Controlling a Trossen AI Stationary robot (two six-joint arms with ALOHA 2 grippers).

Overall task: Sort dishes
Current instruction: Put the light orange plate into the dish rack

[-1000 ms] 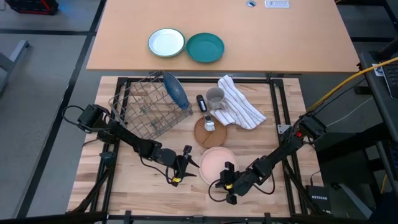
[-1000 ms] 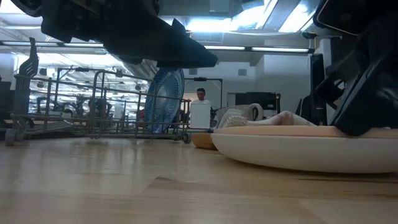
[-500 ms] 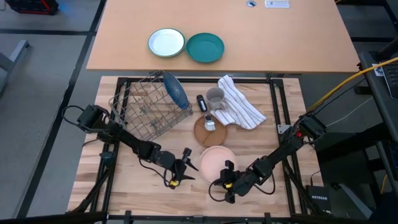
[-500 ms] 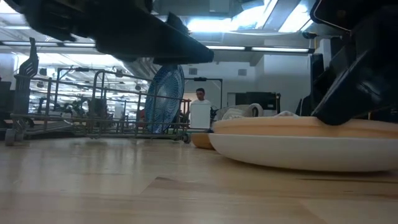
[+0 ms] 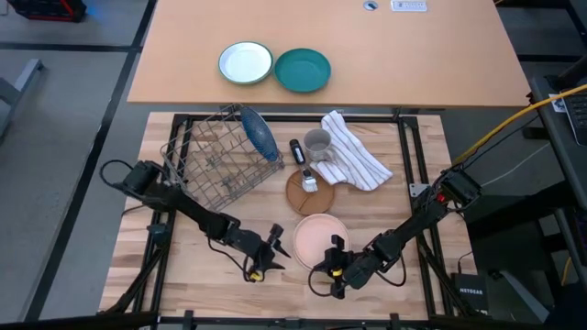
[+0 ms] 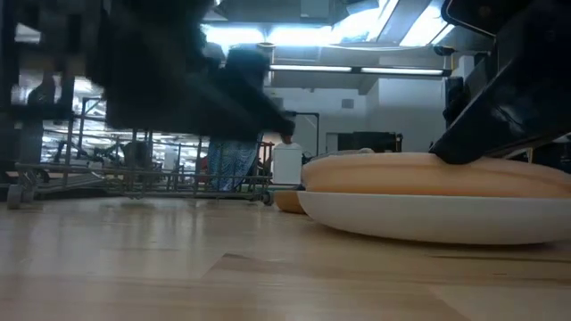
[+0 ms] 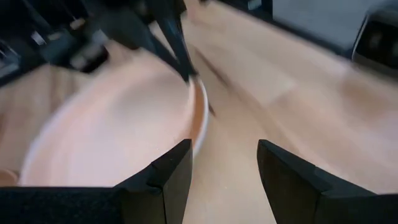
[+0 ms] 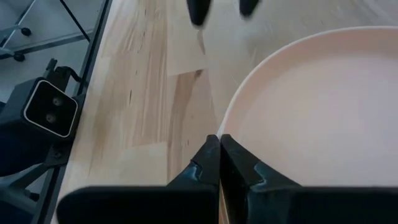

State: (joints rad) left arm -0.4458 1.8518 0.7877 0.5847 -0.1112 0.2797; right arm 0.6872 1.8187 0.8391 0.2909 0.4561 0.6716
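Note:
The pale salmon-pink plate is raised over a white-sided plate on the wooden table near its front edge, so the low view shows its outer side. My right gripper is shut at the plate's near rim. My left gripper stands open just left of the plate, low over the table, its fingers short of the rim and touching nothing that I can see. The brown wooden plate lies behind with a small object on it. The dark blue plate stands on edge in the wire rack. My right gripper holds the pink plate's near rim pinched between its fingertips, slanting down from the table's near right. The lower plate rests on the table and the pink plate tilts, held side high.
A grey mug and a striped towel lie behind the wooden plate. A white plate with a green rim and a teal plate sit on the far table. Bare wood lies left of the pink plate.
My left gripper has sunk toward the table and crept toward the near edge beside the pink plate, rolling a little, still open. The pink plate has been raised by my right gripper's shut fingers, showing more of its outer side in the low view.

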